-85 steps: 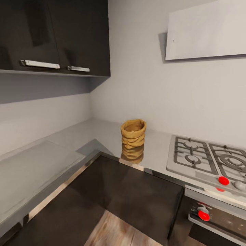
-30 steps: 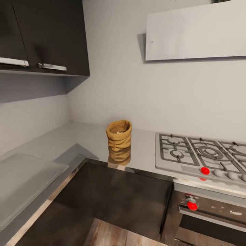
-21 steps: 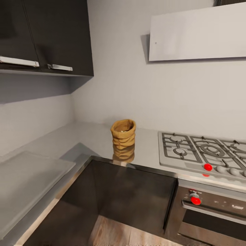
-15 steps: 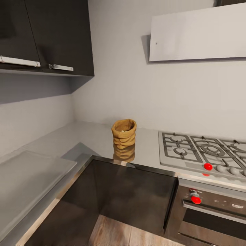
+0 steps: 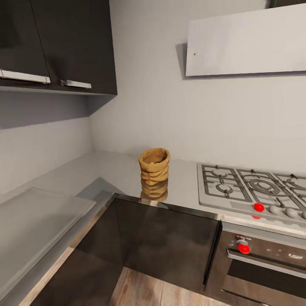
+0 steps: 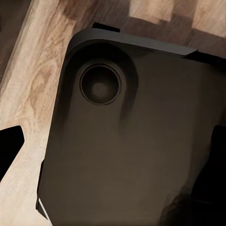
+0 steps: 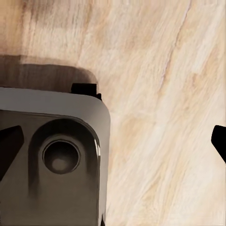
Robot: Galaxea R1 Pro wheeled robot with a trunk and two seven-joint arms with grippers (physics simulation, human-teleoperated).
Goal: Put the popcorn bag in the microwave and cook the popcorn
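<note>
The popcorn bag (image 5: 154, 165), a tan wrinkled paper sack with a thick rolled rim, stands upright on the pale grey countertop (image 5: 114, 170), near its front edge and just left of the gas hob. Its reflection shows on the slab below it. The microwave is out of view. In the left wrist view my left gripper (image 6: 113, 150) is open over the robot's dark base, with black fingertips (image 6: 9, 146) far apart. In the right wrist view my right gripper (image 7: 113, 143) is open above the wooden floor, nothing between its fingers.
A grey gas hob (image 5: 250, 187) with red knobs lies right of the bag, above a black oven (image 5: 263, 263). Dark wall cabinets (image 5: 59, 42) hang at the left, and a pale hood (image 5: 246, 42) at the right. Dark base cabinets (image 5: 161, 242) front the corner counter.
The head camera swung and moved over the earlier frames, shifting the whole scene; the bag itself stays put. Nothing differs over the last half second.
</note>
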